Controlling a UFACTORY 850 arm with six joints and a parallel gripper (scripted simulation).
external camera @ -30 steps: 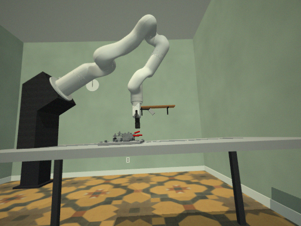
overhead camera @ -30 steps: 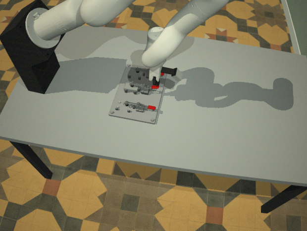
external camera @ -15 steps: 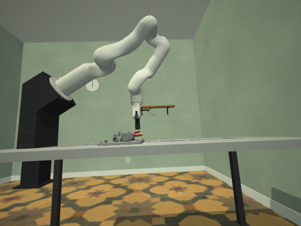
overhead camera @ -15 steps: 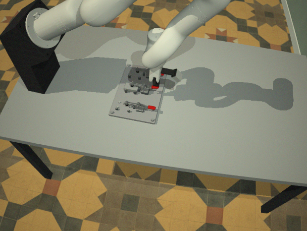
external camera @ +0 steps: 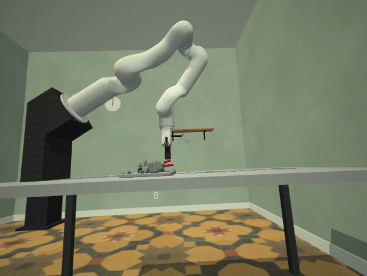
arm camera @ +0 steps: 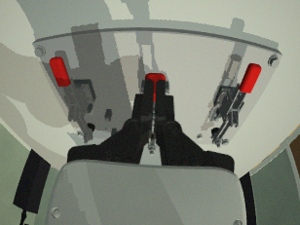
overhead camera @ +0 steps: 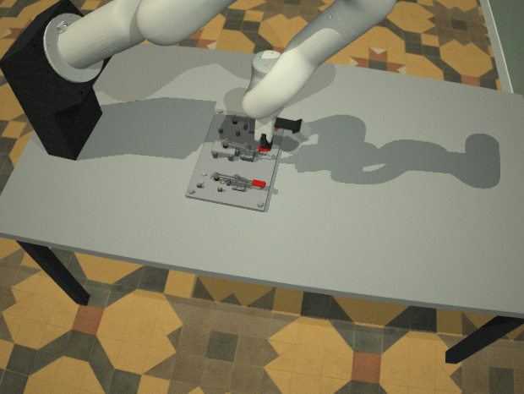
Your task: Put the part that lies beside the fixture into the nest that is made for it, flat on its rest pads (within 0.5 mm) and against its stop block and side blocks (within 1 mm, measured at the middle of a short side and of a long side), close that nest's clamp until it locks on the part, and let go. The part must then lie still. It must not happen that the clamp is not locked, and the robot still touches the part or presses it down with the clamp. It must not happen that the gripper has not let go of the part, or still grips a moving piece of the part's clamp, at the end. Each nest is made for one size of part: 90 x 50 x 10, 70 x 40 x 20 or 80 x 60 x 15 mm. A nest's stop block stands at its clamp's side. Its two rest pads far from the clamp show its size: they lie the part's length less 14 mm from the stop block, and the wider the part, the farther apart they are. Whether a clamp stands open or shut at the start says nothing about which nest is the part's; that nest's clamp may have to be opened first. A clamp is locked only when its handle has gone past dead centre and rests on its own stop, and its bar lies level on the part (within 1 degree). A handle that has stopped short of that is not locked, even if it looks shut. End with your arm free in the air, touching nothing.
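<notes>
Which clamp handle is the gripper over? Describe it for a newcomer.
On the table lies a grey fixture plate with three red-handled clamps. It is the middle handle, right below the shut gripper; the near one lies in the open.

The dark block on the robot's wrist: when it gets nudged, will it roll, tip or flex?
The dark block looks boxy and flat-sided, but it will neither slide nor roll. It is fixed to the robot's wrist, so tipping seems unlikely. Its straight edges suggest a stiff part. The shut gripper holds nothing.
</notes>
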